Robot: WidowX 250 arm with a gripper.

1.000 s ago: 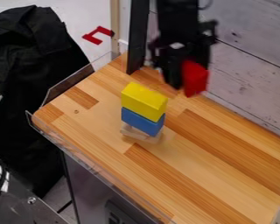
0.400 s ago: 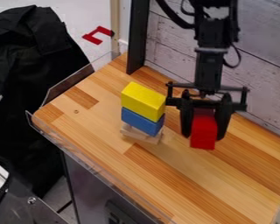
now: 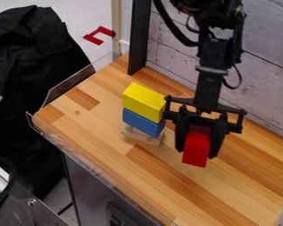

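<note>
Apparently rigid and light, the red block [image 3: 196, 150] is pinched between the black gripper's [image 3: 195, 148] fingers, flat sides offering grip.

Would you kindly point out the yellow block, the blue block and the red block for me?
Yellow block [image 3: 144, 102]: camera view, broad front side.
Blue block [image 3: 143, 122]: camera view, front side.
Red block [image 3: 196, 149]: camera view, side below the gripper.

A tabletop [image 3: 85, 126] of light and darker wood strips; a pale wooden block [image 3: 142, 136] lies on it
</note>
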